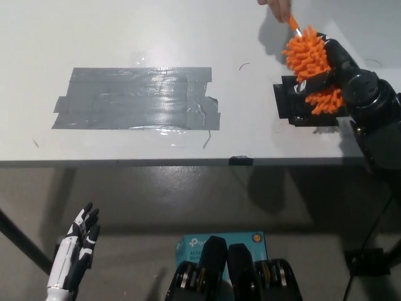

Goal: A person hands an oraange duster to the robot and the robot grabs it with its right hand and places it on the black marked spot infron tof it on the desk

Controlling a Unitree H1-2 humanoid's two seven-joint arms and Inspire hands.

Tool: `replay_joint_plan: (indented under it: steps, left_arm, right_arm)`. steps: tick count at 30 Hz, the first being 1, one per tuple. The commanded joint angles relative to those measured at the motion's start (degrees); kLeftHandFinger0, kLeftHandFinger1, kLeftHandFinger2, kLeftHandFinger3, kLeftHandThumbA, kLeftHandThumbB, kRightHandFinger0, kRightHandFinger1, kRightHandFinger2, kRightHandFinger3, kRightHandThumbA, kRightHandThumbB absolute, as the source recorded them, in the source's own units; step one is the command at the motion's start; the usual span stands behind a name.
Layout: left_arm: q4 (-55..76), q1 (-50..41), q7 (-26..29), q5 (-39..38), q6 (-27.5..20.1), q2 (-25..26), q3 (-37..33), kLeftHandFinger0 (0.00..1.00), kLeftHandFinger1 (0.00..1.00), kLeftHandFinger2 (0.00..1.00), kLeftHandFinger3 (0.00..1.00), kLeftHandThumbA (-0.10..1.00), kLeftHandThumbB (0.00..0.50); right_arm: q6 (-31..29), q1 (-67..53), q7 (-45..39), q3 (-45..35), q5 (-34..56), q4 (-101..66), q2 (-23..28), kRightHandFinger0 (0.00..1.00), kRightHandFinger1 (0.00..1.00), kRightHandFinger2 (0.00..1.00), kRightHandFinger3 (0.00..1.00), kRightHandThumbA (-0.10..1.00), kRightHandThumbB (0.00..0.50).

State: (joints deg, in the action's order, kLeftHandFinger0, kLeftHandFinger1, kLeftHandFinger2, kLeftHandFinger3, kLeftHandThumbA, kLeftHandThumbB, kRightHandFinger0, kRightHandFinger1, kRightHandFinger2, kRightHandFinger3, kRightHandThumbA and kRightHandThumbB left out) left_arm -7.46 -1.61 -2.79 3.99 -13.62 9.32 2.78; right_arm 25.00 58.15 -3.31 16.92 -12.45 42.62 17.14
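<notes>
**Not yet gripped: orange duster above the black spot**

Up at the counter's (188,37) far right, the black right hand (326,66) has its fingers (310,82) open around the orange duster (309,58), held over the black marked spot (289,103). A person's hand (277,7) pinches the duster's handle tip. The white left hand (76,249) hangs below the counter edge, fingers apart, holding nothing. A teal box (199,246) on the floor carries print too small to read.

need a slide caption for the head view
Black right hand is open around orange duster above black mark; person's hand holds its handle.
</notes>
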Motion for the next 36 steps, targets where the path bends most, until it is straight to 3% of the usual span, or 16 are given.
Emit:
replay_joint_plan:
  steps: [1,2,3,4,5,6,7,8,10,11,12,15,21,26,36]
  left_arm:
    - [1.9,0.7,0.2,0.4,-1.2,1.0,0.1,1.0,1.0,1.0,1.0,0.88,0.181]
    - [1.9,0.7,0.2,0.5,-1.2,1.0,0.1,1.0,1.0,1.0,1.0,0.88,0.181]
    - [1.9,0.7,0.3,0.7,-1.2,1.1,0.1,1.0,1.0,1.0,1.0,0.89,0.188]
    - [1.9,0.7,0.3,0.8,-1.2,1.1,0.1,1.0,1.0,1.0,1.0,0.89,0.187]
    - [1.9,0.7,0.2,0.7,-1.2,1.1,0.1,1.0,1.0,1.0,1.0,0.91,0.186]
    - [1.8,0.8,0.2,0.7,-1.3,1.2,0.1,1.0,1.0,1.0,1.0,0.91,0.186]
    - [1.8,0.8,0.1,0.6,-1.4,1.2,0.1,1.0,1.0,1.0,1.0,0.91,0.185]
    - [1.8,0.9,0.0,0.3,-1.4,1.3,0.2,1.0,1.0,1.0,1.0,0.91,0.178]
    - [1.6,1.0,-0.1,0.1,-1.4,1.3,0.3,1.0,1.0,1.0,1.0,0.9,0.182]
    - [1.5,1.2,-0.1,0.0,-1.4,1.4,0.3,1.0,1.0,1.0,1.0,0.9,0.182]
    - [1.6,1.2,-0.2,-0.1,-1.3,1.4,0.3,1.0,1.0,1.0,1.0,0.9,0.182]
    - [1.8,1.2,-0.1,0.2,-0.8,1.5,0.3,1.0,1.0,1.0,1.0,0.91,0.175]
    - [2.0,0.8,0.0,0.7,-0.8,1.7,0.3,0.99,1.0,1.0,1.0,0.91,0.162]
    - [2.1,0.9,0.6,1.2,-0.1,1.4,0.4,0.97,1.0,1.0,1.0,0.87,0.135]
    - [2.9,0.4,0.5,1.6,0.5,1.3,0.4,0.97,1.0,1.0,1.0,0.86,0.149]
  right_arm:
    - [1.9,5.7,-1.7,-1.2,-0.5,4.7,-1.0,0.85,0.87,0.96,1.0,0.44,0.232]
    - [1.9,5.8,-1.8,-1.2,-0.6,5.0,-1.1,0.58,0.62,0.86,1.0,0.37,0.265]
    - [1.1,5.3,-2.2,0.7,-2.2,4.5,-0.6,0.25,0.45,0.56,0.74,-0.06,0.261]
    - [0.6,5.0,-2.3,1.4,-3.0,4.2,-0.4,0.24,0.44,0.54,0.64,-0.09,0.273]
    - [0.1,3.9,-0.9,1.8,-4.0,3.1,-0.5,0.01,0.24,0.49,0.57,-0.1,0.188]
    - [0.0,3.6,-0.3,1.8,-4.2,2.8,-0.6,0.01,0.24,0.49,0.57,-0.1,0.188]
    - [0.0,3.3,-0.1,1.8,-4.4,2.5,-0.7,0.0,0.26,0.56,0.65,-0.1,0.175]
    - [-0.3,3.1,-0.1,1.8,-4.6,2.1,-0.7,0.03,0.42,0.75,0.73,-0.1,0.124]
    - [-0.3,2.9,-0.1,1.7,-4.9,1.3,-0.5,0.05,0.54,0.88,0.83,-0.1,0.112]
    - [-0.4,2.8,-0.2,1.6,-4.9,1.3,-0.5,0.09,0.62,0.97,0.94,-0.1,0.125]
    - [-0.9,2.8,-0.1,1.5,-4.9,1.5,-0.5,0.08,0.64,0.99,0.97,-0.1,0.12]
    - [-1.8,2.8,0.0,1.3,-5.3,1.8,-0.5,0.13,0.7,1.0,1.0,-0.1,0.132]
    - [-0.4,0.9,1.2,-0.7,-5.0,-2.4,-0.8,0.13,0.63,0.98,0.98,-0.1,0.142]
    - [0.8,0.1,1.8,-2.2,-5.8,-9.0,-0.2,0.19,0.72,1.0,1.0,-0.1,0.144]
    - [1.9,-3.2,-3.4,-9.4,-10.3,-26.5,1.1,0.13,0.58,0.92,1.0,-0.1,0.163]
